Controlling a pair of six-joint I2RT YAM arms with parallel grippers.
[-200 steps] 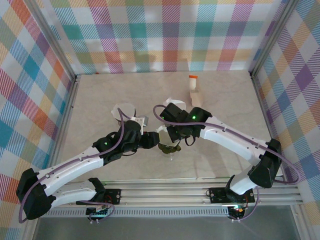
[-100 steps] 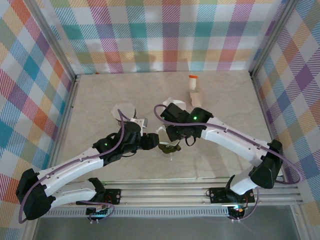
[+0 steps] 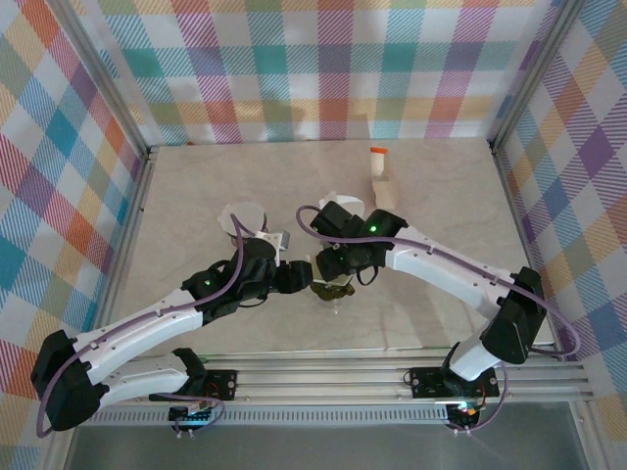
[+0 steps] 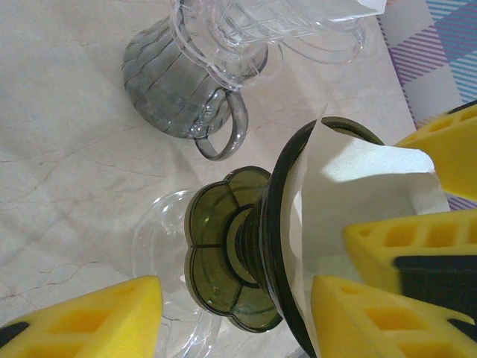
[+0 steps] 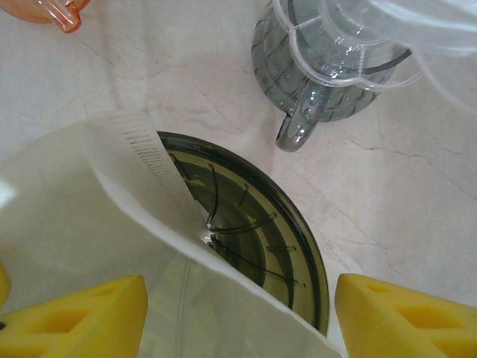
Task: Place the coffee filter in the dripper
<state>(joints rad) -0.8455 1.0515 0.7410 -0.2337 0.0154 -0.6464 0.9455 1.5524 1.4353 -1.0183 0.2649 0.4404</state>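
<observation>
The dark olive dripper (image 3: 331,290) stands on a clear glass pitcher in front of both arms. A white paper coffee filter (image 5: 74,209) lies partly inside the dripper's ribbed bowl (image 5: 261,224), its seamed edge rising over the rim. My right gripper (image 5: 240,298) hangs just above it, open, with the filter (image 4: 350,186) spread between its yellow fingers. My left gripper (image 4: 237,298) is open and straddles the dripper's base (image 4: 238,253). Its right finger sits at the rim and its left finger stays apart. In the top view the left gripper (image 3: 297,278) and right gripper (image 3: 333,266) meet over the dripper.
A grey ribbed glass pitcher (image 4: 179,82) with a stack of clear drippers (image 4: 253,30) on it stands close behind. A clear glass pitcher stands under the dripper's base. An orange piece (image 5: 52,9) and a small box (image 3: 384,191) lie farther back.
My right gripper has shifted slightly left and closer over the dripper with the filter. The left arm has barely moved.
</observation>
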